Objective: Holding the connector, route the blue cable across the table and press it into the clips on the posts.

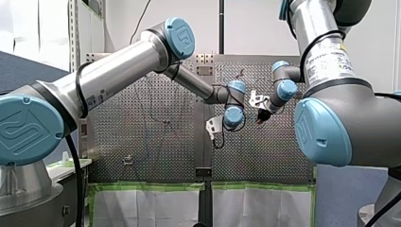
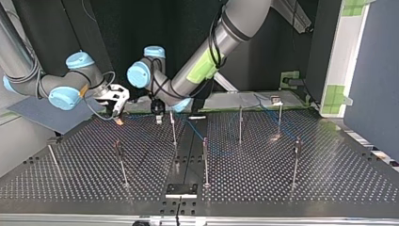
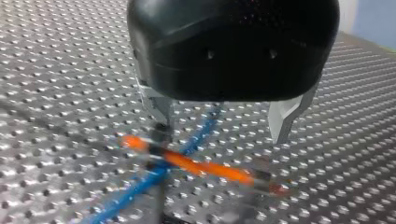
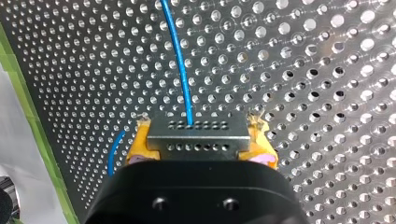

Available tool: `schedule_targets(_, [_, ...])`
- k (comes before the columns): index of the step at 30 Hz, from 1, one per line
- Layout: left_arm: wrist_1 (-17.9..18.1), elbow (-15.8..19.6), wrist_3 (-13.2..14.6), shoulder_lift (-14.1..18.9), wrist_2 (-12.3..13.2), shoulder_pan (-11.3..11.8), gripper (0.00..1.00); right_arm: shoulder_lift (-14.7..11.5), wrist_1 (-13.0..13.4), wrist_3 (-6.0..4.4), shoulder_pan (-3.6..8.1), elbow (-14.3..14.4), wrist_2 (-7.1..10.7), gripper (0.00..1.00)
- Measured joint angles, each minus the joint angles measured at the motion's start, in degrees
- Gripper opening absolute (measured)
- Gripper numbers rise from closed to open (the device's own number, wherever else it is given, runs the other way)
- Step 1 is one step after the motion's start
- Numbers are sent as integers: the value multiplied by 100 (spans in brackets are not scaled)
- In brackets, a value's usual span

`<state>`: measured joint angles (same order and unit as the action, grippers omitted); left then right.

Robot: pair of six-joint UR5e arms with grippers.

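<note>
My right gripper [image 4: 198,140] is shut, its yellow pads [image 4: 140,142] clamping a grey metal connector [image 4: 197,135] with rows of small holes. The blue cable [image 4: 180,60] leaves the connector and runs away over the perforated table. At the top view's left this gripper [image 2: 117,112] hangs low over the table's far edge. My left gripper [image 3: 222,137] stands open beside it, metal fingers [image 3: 285,119] straddling the blue cable [image 3: 201,133] without touching it. A blurred orange bar [image 3: 201,165] crosses the cable under the gripper. In the top view my left gripper [image 2: 159,114] hovers next to a thin post [image 2: 173,127].
Several thin posts stand on the perforated table [image 2: 329,169], among them one [image 2: 122,162], another [image 2: 205,160] and a third [image 2: 295,160]. Blue cable [image 2: 197,131] lies slack between the middle posts. A black plate [image 2: 181,189] sits at the near edge. Green tape [image 4: 28,116] borders the table.
</note>
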<state>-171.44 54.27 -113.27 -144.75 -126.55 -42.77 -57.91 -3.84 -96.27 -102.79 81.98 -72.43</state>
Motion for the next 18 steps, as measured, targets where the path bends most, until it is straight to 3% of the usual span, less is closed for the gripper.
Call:
schedule_targets(10, [-20, -236, -9, -10, -1, 7, 100, -1, -2, 8, 0, 0, 0, 0])
schedule_targets(11, [-30, -234, -8, -11, -1, 8, 92, -1, -2, 7, 0, 0, 0, 0])
schedule_targets(12, [-39, -231, -5, -12, 1, 8, 92, 0, -2, 6, 0, 0, 0, 0])
schedule_targets(13, [-49, -231, 1, -11, 6, 7, 76, -1, -2, 6, 0, -1, 0, 0])
schedule_targets(14, [-54, -231, 8, -11, 11, 7, 67, -1, -2, 4, 0, -1, 0, 0])
schedule_targets(15, [-57, -231, 18, -10, 15, 8, 67, -1, -2, 4, 0, -1, 0, 0])
schedule_targets(17, [-59, -232, 46, -10, 31, 5, 42, -1, -2, 2, 0, -1, 0, 0])
schedule_targets(18, [-58, -231, 57, -11, 40, 1, 42, -2, -1, 2, 0, -1, 0, 0])
